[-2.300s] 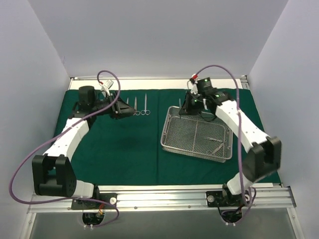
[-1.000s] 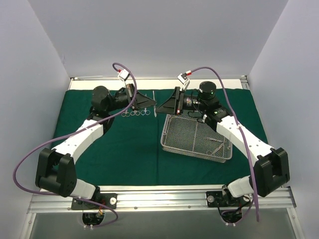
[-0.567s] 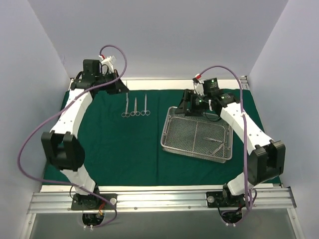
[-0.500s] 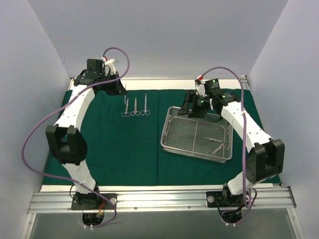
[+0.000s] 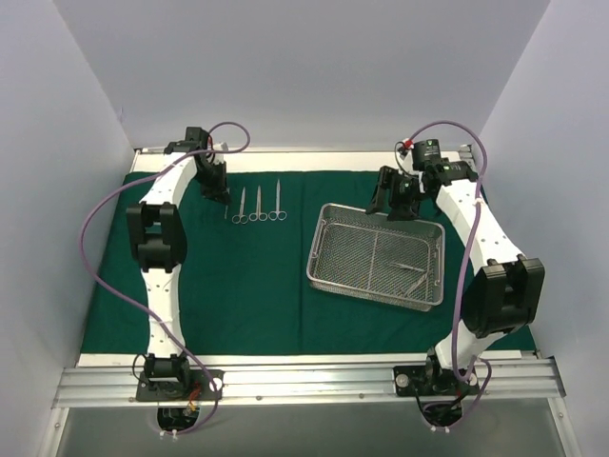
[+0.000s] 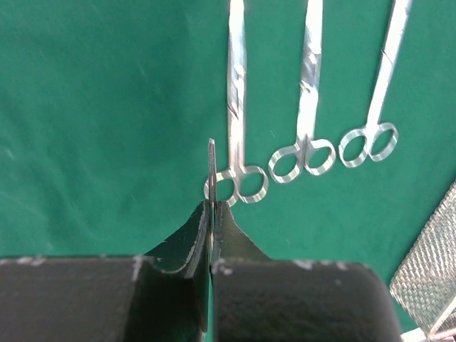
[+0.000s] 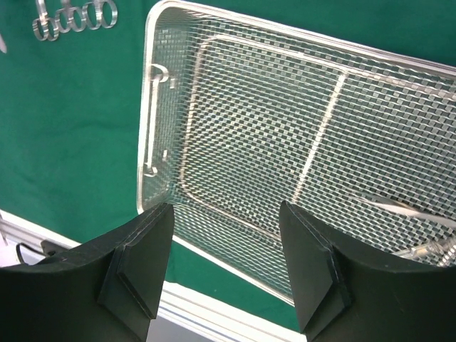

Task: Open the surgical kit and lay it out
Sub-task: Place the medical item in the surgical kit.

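The left gripper (image 6: 212, 211) is clamped tight on a thin steel instrument (image 6: 211, 169). The piece is seen edge-on as a narrow blade standing up from between the two black fingers. From above, the left gripper (image 5: 220, 193) is at the far left of the table, just over the cloth.

Just beyond it, three scissor-like instruments (image 6: 307, 107) lie flat on the cloth. They are side by side and nearly parallel, with their ring handles nearest the gripper and their tips pointing away. The nearest one sits almost beside the held blade. In the overhead view, the three (image 5: 259, 205) form a short row near the far edge.

The right gripper (image 7: 224, 265) is spread wide with nothing between its black fingers. It hangs over the far edge of the wire-mesh tray (image 7: 146, 107).

The kit is unwrapped. Its dark green drape (image 5: 238, 286) is spread flat across nearly the whole table. The rectangular silver tray (image 5: 317, 244) rests on the right half of it, slightly skewed. The tray's mesh floor has a thin divider wire down the middle and a small handle at one end. A few slim steel instruments (image 7: 410, 208) lie in the tray at the end nearer the arms' bases (image 5: 411, 271). The rest of its floor is bare mesh.
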### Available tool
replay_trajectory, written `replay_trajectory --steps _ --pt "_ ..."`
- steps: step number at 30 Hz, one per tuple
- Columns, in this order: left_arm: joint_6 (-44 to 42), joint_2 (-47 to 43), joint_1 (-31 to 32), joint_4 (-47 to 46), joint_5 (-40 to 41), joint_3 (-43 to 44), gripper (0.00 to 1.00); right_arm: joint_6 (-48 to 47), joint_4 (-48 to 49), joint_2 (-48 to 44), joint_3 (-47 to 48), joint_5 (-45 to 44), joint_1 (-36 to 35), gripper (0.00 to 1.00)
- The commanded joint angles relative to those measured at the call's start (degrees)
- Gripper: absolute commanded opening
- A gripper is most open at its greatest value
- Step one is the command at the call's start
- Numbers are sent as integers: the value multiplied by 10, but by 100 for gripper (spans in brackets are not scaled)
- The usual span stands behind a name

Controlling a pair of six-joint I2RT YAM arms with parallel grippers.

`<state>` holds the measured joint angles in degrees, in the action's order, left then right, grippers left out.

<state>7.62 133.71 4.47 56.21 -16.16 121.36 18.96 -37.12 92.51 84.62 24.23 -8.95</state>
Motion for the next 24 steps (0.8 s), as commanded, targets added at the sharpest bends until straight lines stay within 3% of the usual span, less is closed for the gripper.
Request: replay_trajectory --steps 1,12,24 --pt "-16 32 -3 45 11 81 2 -7 -31 9 16 -12 11 61" --pt "5 86 -3 55 18 129 2 -2 -22 36 24 -5 18 61" --pt "-9 114 -3 45 37 124 2 -11 -27 48 23 -6 28 61"
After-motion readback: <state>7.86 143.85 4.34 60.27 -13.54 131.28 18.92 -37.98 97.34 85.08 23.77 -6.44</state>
